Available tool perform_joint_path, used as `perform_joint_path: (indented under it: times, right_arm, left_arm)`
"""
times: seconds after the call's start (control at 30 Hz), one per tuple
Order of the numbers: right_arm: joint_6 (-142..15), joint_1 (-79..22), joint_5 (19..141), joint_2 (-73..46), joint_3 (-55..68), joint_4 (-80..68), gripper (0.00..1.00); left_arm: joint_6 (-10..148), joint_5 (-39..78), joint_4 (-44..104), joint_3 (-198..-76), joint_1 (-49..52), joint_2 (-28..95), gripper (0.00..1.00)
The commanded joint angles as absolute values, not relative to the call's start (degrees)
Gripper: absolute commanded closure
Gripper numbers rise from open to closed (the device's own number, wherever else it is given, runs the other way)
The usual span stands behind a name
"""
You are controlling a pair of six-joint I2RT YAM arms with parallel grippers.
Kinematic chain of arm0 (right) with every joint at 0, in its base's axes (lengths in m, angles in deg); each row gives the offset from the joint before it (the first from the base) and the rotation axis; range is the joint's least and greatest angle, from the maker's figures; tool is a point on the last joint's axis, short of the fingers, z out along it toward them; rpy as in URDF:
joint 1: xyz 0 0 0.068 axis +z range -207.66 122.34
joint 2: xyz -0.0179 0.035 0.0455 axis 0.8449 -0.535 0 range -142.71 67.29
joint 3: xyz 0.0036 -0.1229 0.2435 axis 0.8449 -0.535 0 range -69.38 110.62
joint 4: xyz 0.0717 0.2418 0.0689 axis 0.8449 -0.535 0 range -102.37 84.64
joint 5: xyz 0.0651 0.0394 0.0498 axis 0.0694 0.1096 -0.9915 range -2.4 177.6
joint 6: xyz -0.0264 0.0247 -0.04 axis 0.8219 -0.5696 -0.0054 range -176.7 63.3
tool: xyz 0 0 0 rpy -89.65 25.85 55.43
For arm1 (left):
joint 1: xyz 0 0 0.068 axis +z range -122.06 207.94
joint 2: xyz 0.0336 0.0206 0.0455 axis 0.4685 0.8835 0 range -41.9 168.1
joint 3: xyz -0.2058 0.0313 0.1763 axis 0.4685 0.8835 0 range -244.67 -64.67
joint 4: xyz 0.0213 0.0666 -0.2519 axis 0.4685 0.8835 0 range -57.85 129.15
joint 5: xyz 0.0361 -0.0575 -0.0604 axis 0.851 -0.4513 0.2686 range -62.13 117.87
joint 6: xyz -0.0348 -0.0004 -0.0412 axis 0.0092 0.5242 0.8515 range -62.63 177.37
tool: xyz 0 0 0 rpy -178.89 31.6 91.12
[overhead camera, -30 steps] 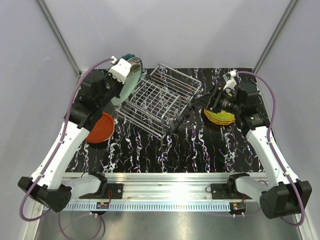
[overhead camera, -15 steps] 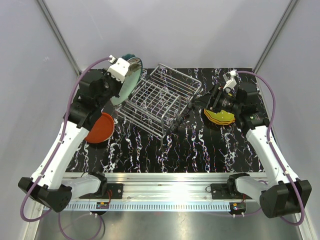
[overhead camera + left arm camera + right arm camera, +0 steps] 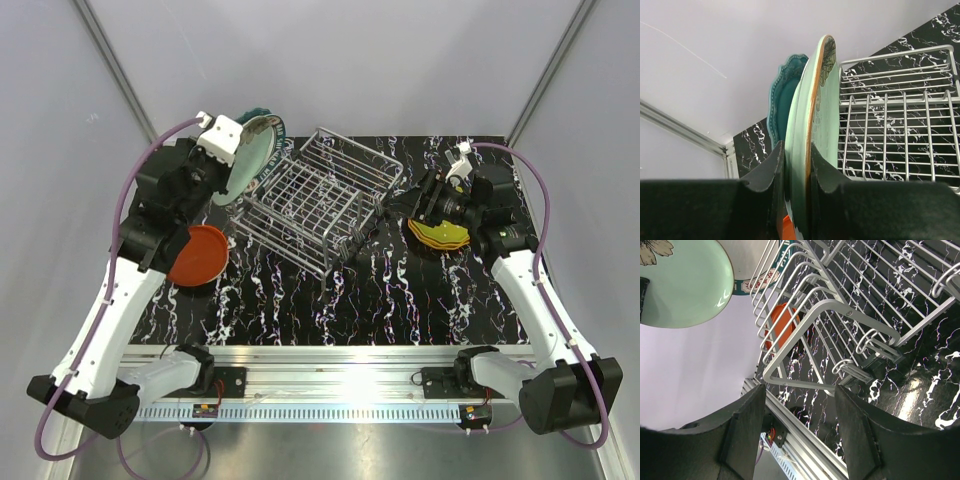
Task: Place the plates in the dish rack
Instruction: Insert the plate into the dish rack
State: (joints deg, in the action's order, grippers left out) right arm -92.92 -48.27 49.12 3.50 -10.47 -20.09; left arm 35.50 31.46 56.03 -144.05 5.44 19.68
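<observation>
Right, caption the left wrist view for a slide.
Left end effector grips a mint plate on edge beside the rack, teal plate behind.

Marbled table (image 3: 400, 300): dish rack (image 3: 320, 200), red-orange plate (image 3: 200, 256), plate stack (image 3: 441, 236)

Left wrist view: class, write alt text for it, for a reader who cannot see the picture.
The left gripper is shut on the rim of a mint green plate, held upright on edge. A teal scalloped plate shows just behind it. The silver wire dish rack sits to the right on a black marbled table.
</observation>
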Motion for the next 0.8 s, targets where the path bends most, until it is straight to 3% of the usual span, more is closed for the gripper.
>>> perform_joint_path:
  times: [0.0,0.77]
  right_arm:
    - [-92.2,-47.99,49.63,3.57,-7.77,-19.34,0.36]
    - [-90.71,-47.9,50.6,2.87,-8.03,-19.87,0.36]
  left_arm:
    - [35.04,31.65,44.72,-146.32,5.7,18.57,1.0]
    - [34.61,34.54,43.4,-143.6,5.61,22.79,1.0]
